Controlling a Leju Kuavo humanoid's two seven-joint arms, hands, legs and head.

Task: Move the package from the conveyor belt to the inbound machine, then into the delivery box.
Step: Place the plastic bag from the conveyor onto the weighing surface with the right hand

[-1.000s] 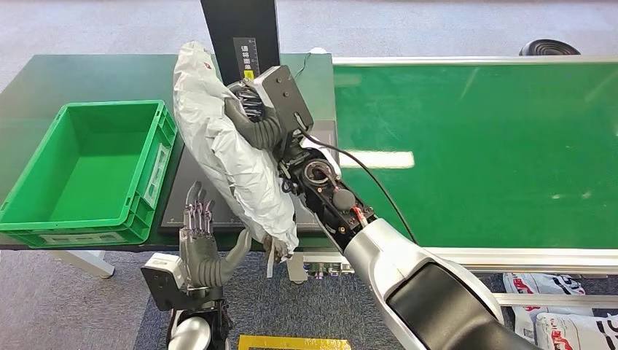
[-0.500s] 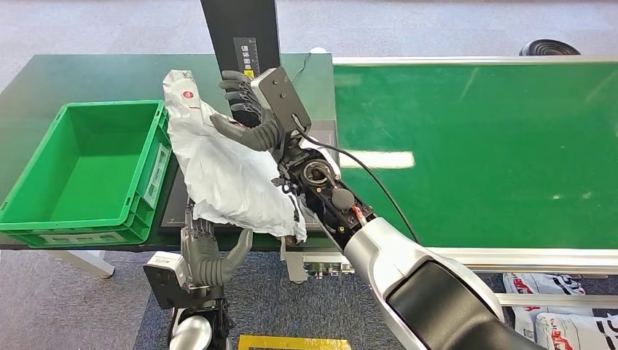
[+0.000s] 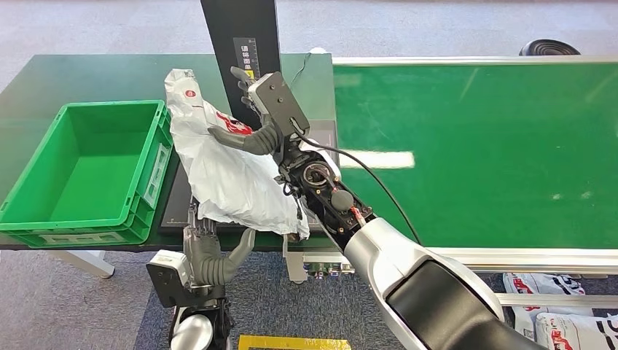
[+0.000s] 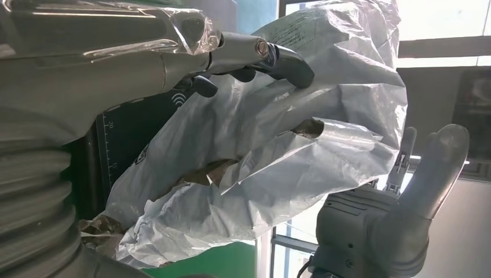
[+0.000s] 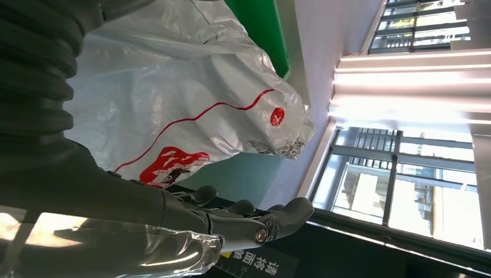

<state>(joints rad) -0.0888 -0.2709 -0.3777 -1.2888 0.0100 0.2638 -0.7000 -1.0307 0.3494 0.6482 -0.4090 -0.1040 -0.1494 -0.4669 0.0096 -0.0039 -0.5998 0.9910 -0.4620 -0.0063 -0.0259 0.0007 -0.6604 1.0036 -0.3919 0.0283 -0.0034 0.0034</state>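
Note:
The white plastic package (image 3: 226,171) with red print leans upright, crumpled, on the black pad of the inbound machine (image 3: 173,208), its near end hanging over the table's front edge. My right hand (image 3: 251,117) hovers over its far end with fingers spread against the black post (image 3: 240,29); the thumb reaches across the package. In the right wrist view the package (image 5: 191,110) lies beyond the outstretched fingers (image 5: 255,223). My left hand (image 3: 208,255) is raised just below the front edge, its fingers (image 4: 272,55) reaching the package (image 4: 278,156) and the thumb (image 4: 434,165) apart.
The empty green delivery box (image 3: 157,157) stands left of the pad on the dark green table (image 3: 87,76). The green conveyor belt (image 3: 474,146) stretches to the right. More white packages (image 3: 561,313) lie on the floor at the lower right.
My right hand has let go of the package, which still leans upright on the pad. The fingers have spread and lifted towards the post. The left hand stayed where it was.

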